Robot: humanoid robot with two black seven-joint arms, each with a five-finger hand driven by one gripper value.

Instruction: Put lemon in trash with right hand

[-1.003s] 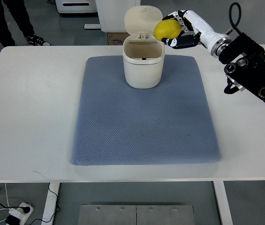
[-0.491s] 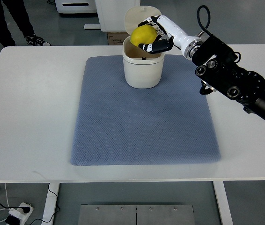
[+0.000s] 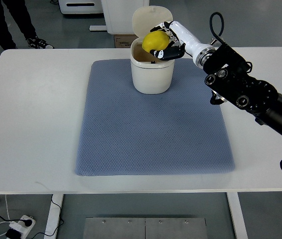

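My right hand (image 3: 165,42) is curled around the lemon (image 3: 155,41), fingers wrapped over its far side and underside, and I hold it right above the open mouth of the bin (image 3: 152,69), at the back rim. The bin is cream, round-cornered, with its lid (image 3: 148,19) flipped up behind. It stands near the far edge of a blue quilted mat (image 3: 153,129), roughly centred left to right. The mat lies flat on a white table (image 3: 31,114), which fills most of the view; bare tabletop shows on both sides and along the near edge. My arm (image 3: 245,92) reaches in from the right, white at the wrist and black farther back, passing over the mat's far right corner. Beyond the table is a grey floor, with a white cabinet (image 3: 126,12), a cardboard box (image 3: 123,40) at its base, and a person's legs (image 3: 16,22) in dark trousers and shoes at the far left. Under the near edge, a power strip (image 3: 19,226) with cables lies on the floor.
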